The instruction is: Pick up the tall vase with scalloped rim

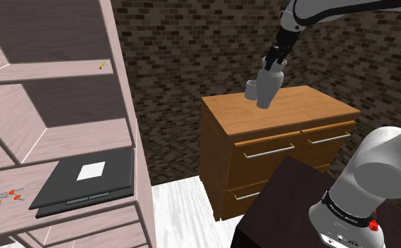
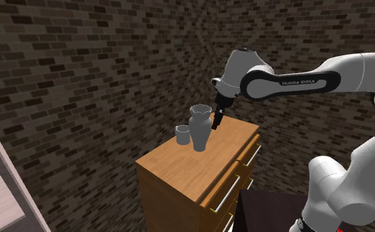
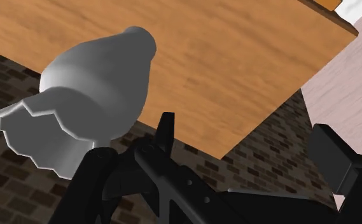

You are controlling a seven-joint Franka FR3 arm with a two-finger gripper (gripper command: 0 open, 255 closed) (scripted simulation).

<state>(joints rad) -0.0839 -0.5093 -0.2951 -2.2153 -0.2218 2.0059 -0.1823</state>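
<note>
The gripper (image 3: 245,130) is spread wide, nothing held. The grey scalloped vase (image 3: 103,76) is seen outside its fingers on a dresser (image 3: 249,57), six o'clock from the gripper in shoulder view. Alignment step, seemingly; centring, then closing, is needed.

White arm (image 2: 360,69) of rounded shells, dark grey bands at the joints, one bearing pale lettering (image 2: 299,82); black ring (image 1: 343,211) and small red mark (image 1: 373,226) near the base; all-black claw (image 2: 215,124)

Vase (image 1: 269,88): smooth, matt grey surface; material not identifiable. Dresser (image 1: 311,106): grained brown wood, satin finish; drawer handles (image 1: 269,151) metallic. Wall (image 1: 192,49): rough dark brick. Shelf unit (image 1: 132,106): pale grained wood.
</note>
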